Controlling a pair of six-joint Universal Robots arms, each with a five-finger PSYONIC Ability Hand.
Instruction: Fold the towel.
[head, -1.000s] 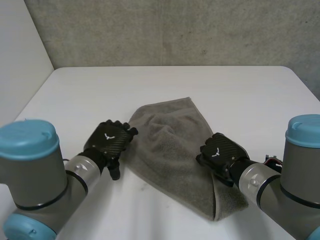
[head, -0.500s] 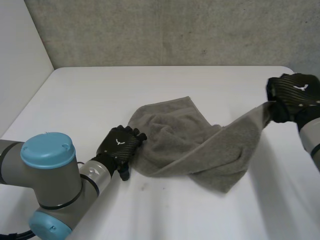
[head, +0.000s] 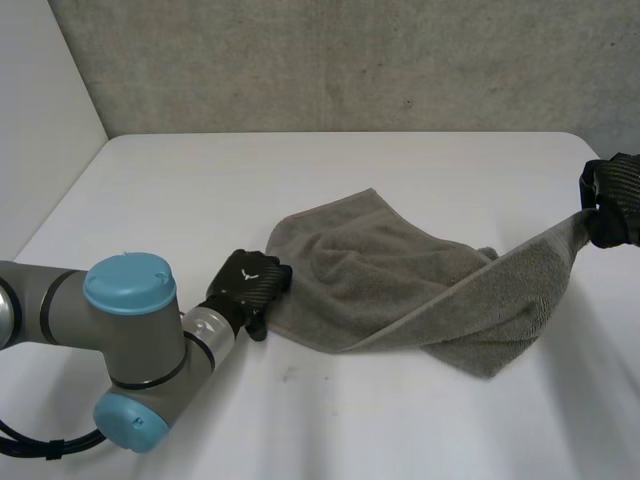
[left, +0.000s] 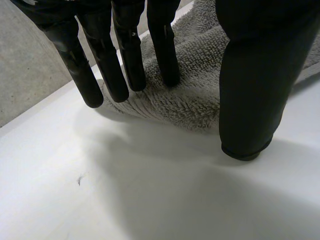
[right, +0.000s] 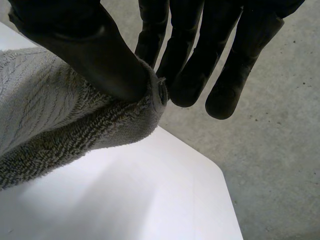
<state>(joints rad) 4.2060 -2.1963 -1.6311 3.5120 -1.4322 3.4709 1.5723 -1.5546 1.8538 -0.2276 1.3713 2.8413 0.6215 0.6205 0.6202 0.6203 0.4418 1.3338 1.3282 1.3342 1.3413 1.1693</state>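
Head view: the towel (head: 400, 290) is lying rumpled on the table (head: 200, 190), left hand (head: 248, 285) at its left edge, right hand (head: 615, 200) holding one corner raised at the right. Left wrist view: straight fingers (left: 127, 55) are pressing the towel's edge. Right wrist view: the thumb (right: 100, 60) is pinching the corner against the fingers.

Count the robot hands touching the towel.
2. The left hand presses straight fingers on the towel's nearest edge; the right hand pinches a corner lifted off the table.
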